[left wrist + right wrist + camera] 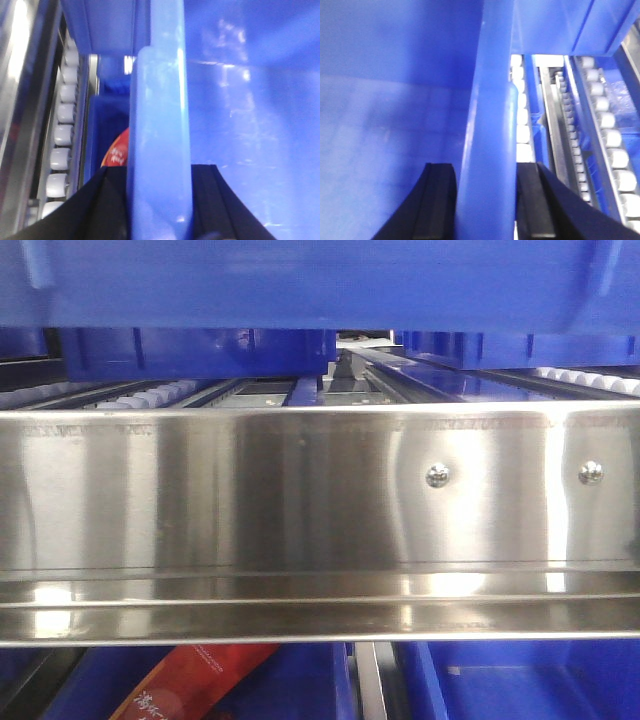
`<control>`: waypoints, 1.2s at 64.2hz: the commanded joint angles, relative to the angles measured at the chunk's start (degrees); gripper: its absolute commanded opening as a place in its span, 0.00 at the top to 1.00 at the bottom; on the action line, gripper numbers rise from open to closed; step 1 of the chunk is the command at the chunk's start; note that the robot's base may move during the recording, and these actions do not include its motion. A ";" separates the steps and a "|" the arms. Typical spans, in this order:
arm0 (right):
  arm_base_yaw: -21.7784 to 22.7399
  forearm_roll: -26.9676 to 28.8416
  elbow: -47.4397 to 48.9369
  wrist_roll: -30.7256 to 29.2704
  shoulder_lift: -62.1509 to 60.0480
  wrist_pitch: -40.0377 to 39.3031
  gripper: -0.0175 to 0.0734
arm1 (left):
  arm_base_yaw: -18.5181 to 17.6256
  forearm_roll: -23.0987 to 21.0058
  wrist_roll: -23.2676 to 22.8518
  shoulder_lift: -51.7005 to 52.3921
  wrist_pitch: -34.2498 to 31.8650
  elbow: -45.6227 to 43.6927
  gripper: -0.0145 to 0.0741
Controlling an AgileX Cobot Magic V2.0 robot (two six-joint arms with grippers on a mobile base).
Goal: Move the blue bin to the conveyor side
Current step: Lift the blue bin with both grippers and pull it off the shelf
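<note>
Fingers point(107, 205) of the left gripper point(161, 170) nearest the lens, black, one on each side of the thick rim of the blue bin point(160, 125) and pressed to it: clamped on that rim, by the look of it. Likewise the right gripper point(484, 167), closed on the opposite wall, one pad inside, one outside.

Just past the hands, white rollers point(62, 130) and a red packet point(117, 152) lying in one of the other crates point(530, 680). From the front, bin bottom across the top of the view, just above the steel rail point(200, 500) of the rack. Further back, more crates. Conveyor rollers in every view.

Risks, as a judgement:
- Could slip, being glossy plastic held only by narrow pinches at the rim.
- Could twist out of one grip if the arms pull unevenly.
- Could catch on the rail if lowered while drawn outward, with so little gap between them.

Counted:
- two grippers, four fingers showing
- one bin in the grip
- one rail with two screws point(437, 475)
- about four other crates in the front view, two behind and two below
- one roller row on the left, three on the right
- one red packet each in the front and left wrist views, perhaps the same one; cannot tell
</note>
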State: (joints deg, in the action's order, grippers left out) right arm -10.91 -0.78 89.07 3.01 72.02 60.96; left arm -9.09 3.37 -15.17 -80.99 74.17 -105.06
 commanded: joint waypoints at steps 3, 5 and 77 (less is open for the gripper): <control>0.39 -0.90 1.38 -1.35 -1.74 -4.93 0.90 | -0.32 0.58 -0.56 3.40 -4.20 1.58 0.86; 0.39 -0.90 1.38 -1.35 -1.86 -4.93 0.90 | -0.32 0.58 -0.56 4.10 -4.20 2.60 0.86; 0.39 2.07 1.38 -1.35 -2.09 -4.95 0.91 | -0.32 1.60 -0.56 8.07 -5.97 7.89 0.86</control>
State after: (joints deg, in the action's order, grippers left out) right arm -10.91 1.97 89.07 2.39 71.43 61.65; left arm -9.09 3.95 -16.08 -74.42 72.92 -96.48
